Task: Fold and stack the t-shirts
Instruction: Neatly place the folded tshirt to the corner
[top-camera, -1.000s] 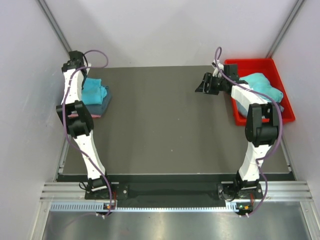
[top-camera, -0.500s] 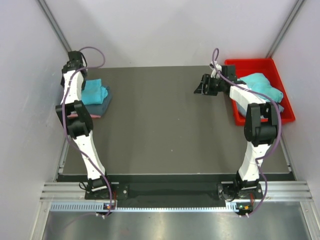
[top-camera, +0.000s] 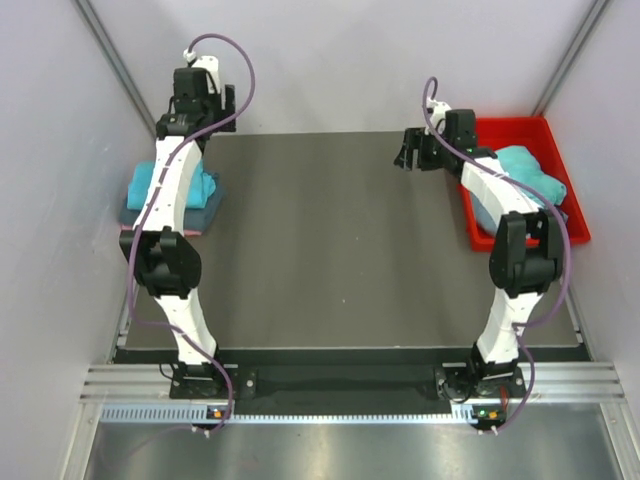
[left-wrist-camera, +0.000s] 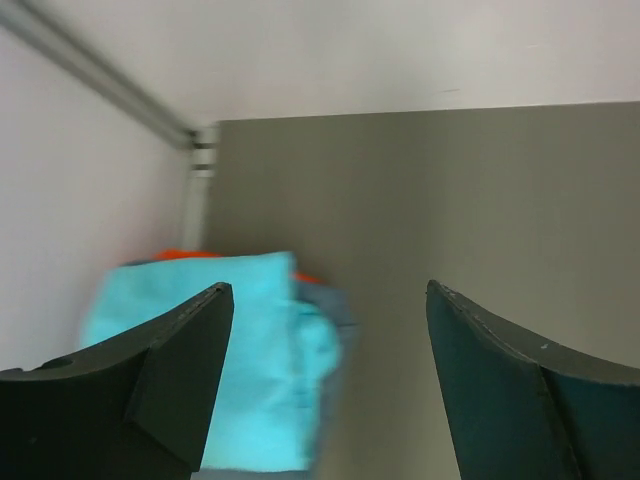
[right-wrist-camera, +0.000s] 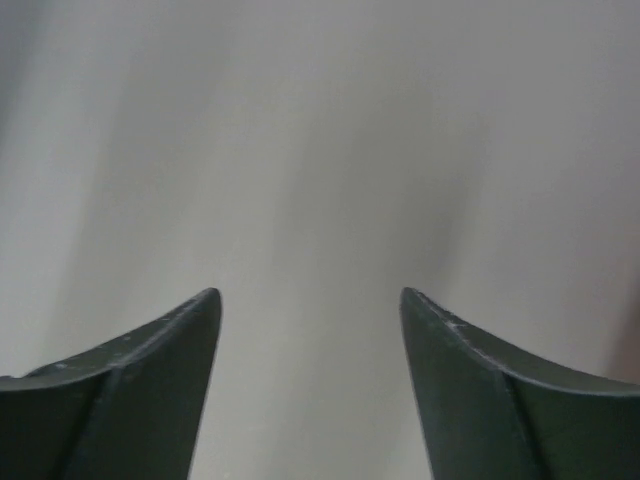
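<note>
A folded stack of t-shirts (top-camera: 198, 186) lies at the table's left edge, turquoise on top, slate blue (top-camera: 207, 211) under it and a pink edge at the bottom. My left gripper (top-camera: 200, 100) hangs high above the table's back left, open and holding nothing. In the left wrist view the gripper (left-wrist-camera: 328, 287) looks down on the turquoise t-shirt (left-wrist-camera: 250, 370), which is blurred. My right gripper (top-camera: 408, 155) is open and holding nothing, left of the bin. The right wrist view shows only that gripper (right-wrist-camera: 310, 292) against a pale blur. Another turquoise t-shirt (top-camera: 525, 168) lies crumpled in the bin.
The red plastic bin (top-camera: 520, 124) stands at the back right corner, with a bit of blue cloth (top-camera: 556, 212) under the turquoise one. The dark table top (top-camera: 330, 250) spreads between the arms. White walls close in on the left, back and right.
My left gripper has opened, let go of the stack and risen toward the back wall. The right gripper has opened wider and shifted slightly back.
</note>
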